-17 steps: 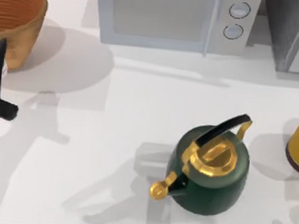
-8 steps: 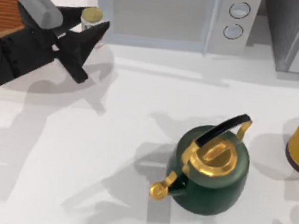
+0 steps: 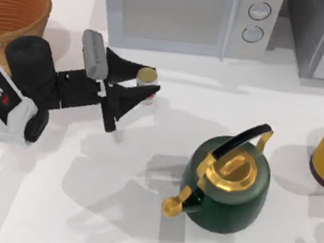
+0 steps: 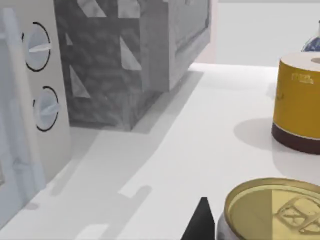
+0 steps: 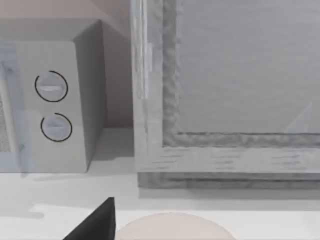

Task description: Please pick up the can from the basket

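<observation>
left tool point(image 3: 145, 88) pinching can point(image 3: 147, 76), now right of basket point(image 3: 24, 5) above bench point(image 3: 142, 211) | wrist: gold lid point(image 4: 272, 210) | right tool: cannot tell

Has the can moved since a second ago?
Yes. The can, held in the left tool, has travelled rightward away from the basket and now sits in front of the microwave, nearer the kettle.
</observation>
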Action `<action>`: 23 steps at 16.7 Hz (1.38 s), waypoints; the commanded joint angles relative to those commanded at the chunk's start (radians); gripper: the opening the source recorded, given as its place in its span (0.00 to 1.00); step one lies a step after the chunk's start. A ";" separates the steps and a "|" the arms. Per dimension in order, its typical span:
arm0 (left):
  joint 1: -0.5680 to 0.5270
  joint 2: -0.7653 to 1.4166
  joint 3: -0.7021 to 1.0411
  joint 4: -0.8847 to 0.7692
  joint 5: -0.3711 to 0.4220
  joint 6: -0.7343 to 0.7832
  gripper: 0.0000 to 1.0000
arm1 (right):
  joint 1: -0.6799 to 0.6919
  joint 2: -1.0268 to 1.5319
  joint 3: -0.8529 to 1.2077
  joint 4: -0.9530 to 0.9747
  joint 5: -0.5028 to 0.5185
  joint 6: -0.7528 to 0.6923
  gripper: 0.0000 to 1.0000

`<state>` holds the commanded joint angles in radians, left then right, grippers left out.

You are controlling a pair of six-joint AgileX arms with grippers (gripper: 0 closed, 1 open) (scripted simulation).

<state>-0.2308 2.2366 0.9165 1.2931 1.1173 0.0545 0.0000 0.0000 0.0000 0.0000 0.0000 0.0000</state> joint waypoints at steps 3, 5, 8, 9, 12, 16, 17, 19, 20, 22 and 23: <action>-0.012 0.123 0.056 0.056 0.111 -0.006 0.00 | 0.000 0.000 0.000 0.000 0.000 0.000 1.00; -0.018 0.186 0.087 0.086 0.173 -0.009 0.00 | 0.000 0.000 0.000 0.000 0.000 0.000 1.00; -0.024 0.251 0.121 0.115 0.235 -0.011 0.00 | 0.000 0.000 0.000 0.000 0.000 0.000 1.00; -0.025 0.260 0.126 0.119 0.245 -0.011 0.00 | 0.000 0.000 0.000 0.000 0.000 0.000 1.00; -0.025 0.262 0.127 0.120 0.246 -0.011 0.00 | 0.000 0.000 0.000 0.000 0.000 0.000 1.00; -0.025 0.262 0.127 0.120 0.246 -0.011 0.15 | 0.000 0.000 0.000 0.000 0.000 0.000 1.00; -0.025 0.262 0.127 0.120 0.246 -0.011 0.23 | 0.000 0.000 0.000 0.000 0.000 0.000 1.00; -0.025 0.262 0.127 0.120 0.246 -0.011 0.38 | 0.000 0.000 0.000 0.000 0.000 0.000 1.00; -0.025 0.262 0.127 0.120 0.246 -0.011 0.45 | 0.000 0.000 0.000 0.000 0.000 0.000 1.00; -0.025 0.262 0.127 0.120 0.246 -0.011 0.60 | 0.000 0.000 0.000 0.000 0.000 0.000 1.00; -0.025 0.262 0.127 0.120 0.246 -0.011 0.68 | 0.000 0.000 0.000 0.000 0.000 0.000 1.00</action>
<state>-0.2558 2.4986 1.0433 1.4133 1.3635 0.0431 0.0000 0.0000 0.0000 0.0000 0.0000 0.0000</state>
